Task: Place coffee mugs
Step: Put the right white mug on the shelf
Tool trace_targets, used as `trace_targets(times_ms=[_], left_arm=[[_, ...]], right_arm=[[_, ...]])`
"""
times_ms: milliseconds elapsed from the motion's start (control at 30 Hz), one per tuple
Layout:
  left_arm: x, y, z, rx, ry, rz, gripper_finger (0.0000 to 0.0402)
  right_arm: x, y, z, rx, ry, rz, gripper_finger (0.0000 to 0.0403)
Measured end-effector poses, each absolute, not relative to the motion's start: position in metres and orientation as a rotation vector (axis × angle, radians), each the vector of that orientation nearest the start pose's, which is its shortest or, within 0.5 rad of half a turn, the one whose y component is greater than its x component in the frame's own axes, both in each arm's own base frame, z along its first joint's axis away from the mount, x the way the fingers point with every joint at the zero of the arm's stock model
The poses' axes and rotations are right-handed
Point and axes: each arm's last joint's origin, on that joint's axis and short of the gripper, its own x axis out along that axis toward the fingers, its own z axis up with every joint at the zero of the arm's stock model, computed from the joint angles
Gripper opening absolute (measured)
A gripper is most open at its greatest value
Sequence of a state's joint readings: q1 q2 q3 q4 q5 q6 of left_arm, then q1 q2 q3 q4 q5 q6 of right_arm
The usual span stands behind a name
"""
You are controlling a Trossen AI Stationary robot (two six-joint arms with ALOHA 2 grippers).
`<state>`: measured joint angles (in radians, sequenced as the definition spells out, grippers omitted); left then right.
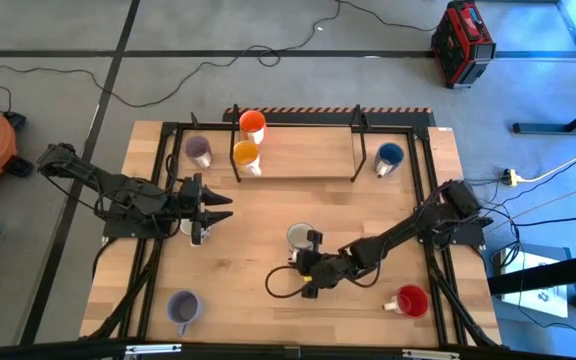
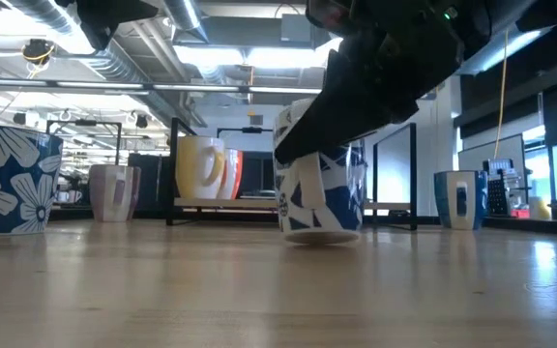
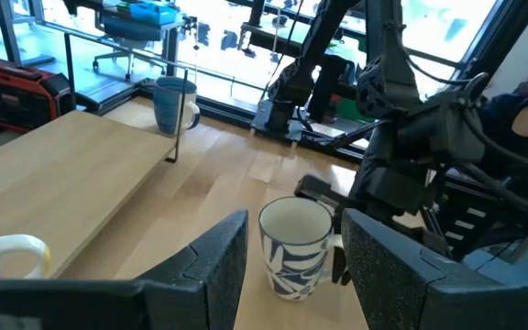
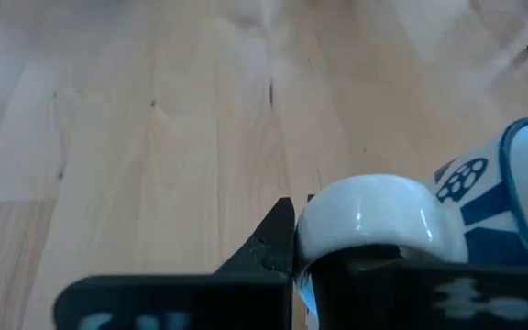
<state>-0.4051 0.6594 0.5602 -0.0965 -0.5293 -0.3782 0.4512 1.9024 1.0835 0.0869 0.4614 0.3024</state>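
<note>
The right gripper [image 1: 314, 246] is closed on the handle of a white mug with a blue pattern [image 1: 297, 238], out on the open table [image 1: 268, 330] well in front of the raised wooden shelf [image 1: 303, 155]. The right wrist view shows the white handle loop pinched between the dark fingers. From table height the mug looks slightly tipped, and I cannot tell whether its base has left the wood. I take this as the set-down and release step for this mug. The next move would call for letting go of the handle and backing off, leaving the mug standing where it is on the open table.

The left gripper [image 1: 213, 208] hovers off the shelf's left front corner with its fingers spread and nothing between them, pointed toward the patterned mug.

On the shelf's left end stand an orange mug [image 1: 252, 125] and a yellow-orange mug [image 1: 246, 155]. A pale purple mug [image 1: 199, 150] sits just left of the shelf and a blue mug [image 1: 390, 157] just off its right end. Well in front of the shelf, a red mug [image 1: 411, 300] sits right of the arm and a floral mug [image 1: 182, 308] sits near the table's left front corner. Every mug whose inside shows is empty, including the patterned one seen from the left wrist
</note>
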Motion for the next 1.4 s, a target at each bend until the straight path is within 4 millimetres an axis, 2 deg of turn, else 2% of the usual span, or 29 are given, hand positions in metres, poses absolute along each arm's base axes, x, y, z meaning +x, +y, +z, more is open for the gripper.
trace_targets(times_ms=[300, 600, 800, 967, 1133, 1267, 1400], left_arm=[[0.145, -0.046, 0.283, -0.258, 0.151, 0.153, 0.0172], [0.145, -0.046, 0.283, -0.247, 0.151, 0.152, 0.0172], [0.145, -0.046, 0.283, -0.240, 0.152, 0.152, 0.0172], [0.145, -0.046, 0.283, -0.240, 0.152, 0.151, 0.0172], [0.146, -0.047, 0.283, -0.243, 0.158, 0.120, 0.0172], [0.146, -0.048, 0.282, -0.244, 0.164, 0.100, 0.0172], [0.145, -0.048, 0.280, -0.230, 0.190, 0.104, 0.0172]], right_arm=[[0.353, 0.157, 0.151, -0.026, 0.662, -0.102, 0.0049], [0.348, 0.155, 0.147, 0.054, 0.758, -0.152, 0.0122], [0.348, 0.159, 0.159, 0.115, 0.896, -0.137, 0.0151], [0.349, 0.172, 0.185, 0.090, 0.971, -0.151, 0.0154], [0.338, 0.182, 0.208, 0.138, 1.044, -0.283, 0.0154], [0.333, 0.184, 0.205, 0.261, 1.011, -0.409, 0.0154], [0.333, 0.176, 0.203, 0.348, 0.927, -0.575, 0.0154]])
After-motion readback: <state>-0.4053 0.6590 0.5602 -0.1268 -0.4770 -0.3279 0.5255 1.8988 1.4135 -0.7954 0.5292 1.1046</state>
